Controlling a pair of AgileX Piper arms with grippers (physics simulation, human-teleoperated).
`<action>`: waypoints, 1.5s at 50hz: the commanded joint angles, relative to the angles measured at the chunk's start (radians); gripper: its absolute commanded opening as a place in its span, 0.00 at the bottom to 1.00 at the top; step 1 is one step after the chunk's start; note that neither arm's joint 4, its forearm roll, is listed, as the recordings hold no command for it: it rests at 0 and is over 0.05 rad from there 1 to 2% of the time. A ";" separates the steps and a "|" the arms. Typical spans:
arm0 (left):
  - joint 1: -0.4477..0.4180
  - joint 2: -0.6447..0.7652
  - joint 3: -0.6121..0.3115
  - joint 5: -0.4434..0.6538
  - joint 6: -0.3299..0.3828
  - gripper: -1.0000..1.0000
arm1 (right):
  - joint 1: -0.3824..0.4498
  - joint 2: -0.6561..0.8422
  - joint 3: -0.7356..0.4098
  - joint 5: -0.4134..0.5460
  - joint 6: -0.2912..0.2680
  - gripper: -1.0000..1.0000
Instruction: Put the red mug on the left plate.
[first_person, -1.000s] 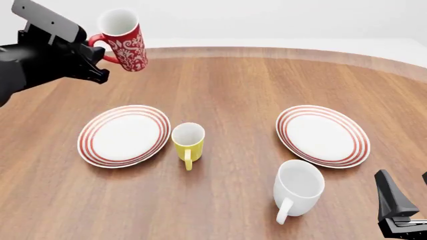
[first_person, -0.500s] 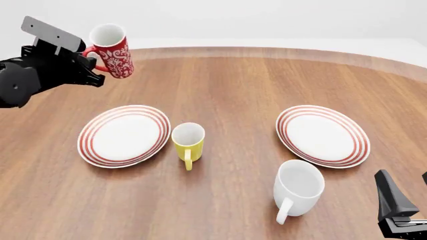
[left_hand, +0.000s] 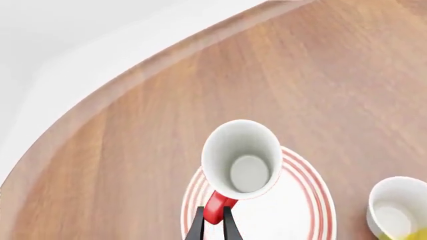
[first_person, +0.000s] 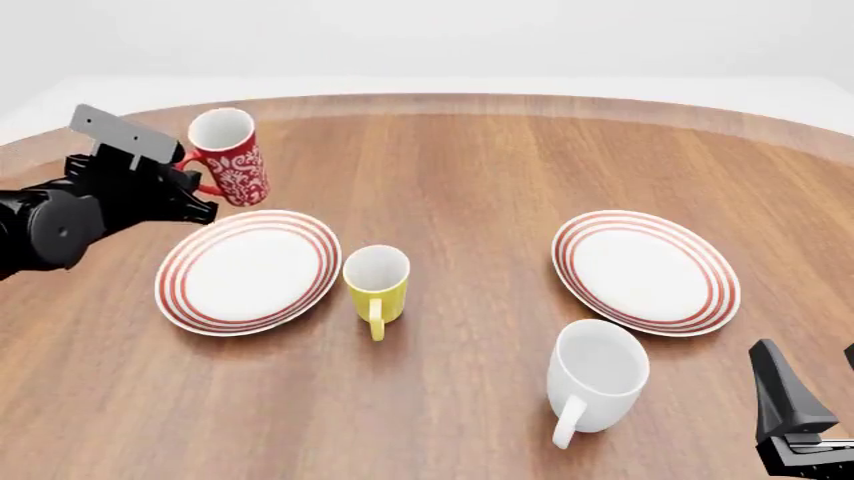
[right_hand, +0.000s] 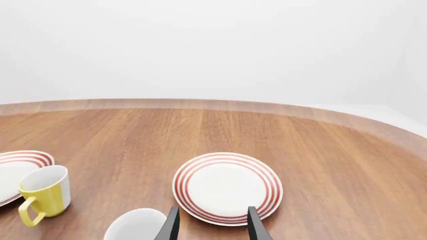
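The red mug (first_person: 230, 157) with its white floral pattern hangs upright in the air at the far left, just above the far edge of the left plate (first_person: 248, 270). My left gripper (first_person: 195, 192) is shut on its red loop handle. In the left wrist view I look down into the red mug (left_hand: 241, 159), whose handle sits between the fingers of the left gripper (left_hand: 213, 223), with the left plate (left_hand: 293, 210) below it. My right gripper (first_person: 807, 395) rests at the near right corner, open and holding nothing; it shows as the right gripper (right_hand: 212, 220) in its own wrist view.
A yellow mug (first_person: 376, 285) stands right beside the left plate. A larger white mug (first_person: 595, 377) stands near the front, close to my right gripper. A second ringed plate (first_person: 646, 270) lies on the right. The round wooden table's far edge (first_person: 534, 102) curves behind.
My left gripper has lowered the red mug and carried it nearer, from high at the far left down to just over the left plate's far rim. The right arm has not moved.
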 joint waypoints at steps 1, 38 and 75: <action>0.002 0.033 0.080 -0.079 -0.017 0.00 | 0.000 0.000 0.000 0.000 0.000 1.00; 0.050 0.171 0.198 -0.270 -0.065 0.00 | 0.000 0.000 0.000 0.000 0.000 1.00; 0.070 0.276 0.262 -0.390 -0.076 0.00 | 0.000 0.000 0.000 0.000 0.000 1.00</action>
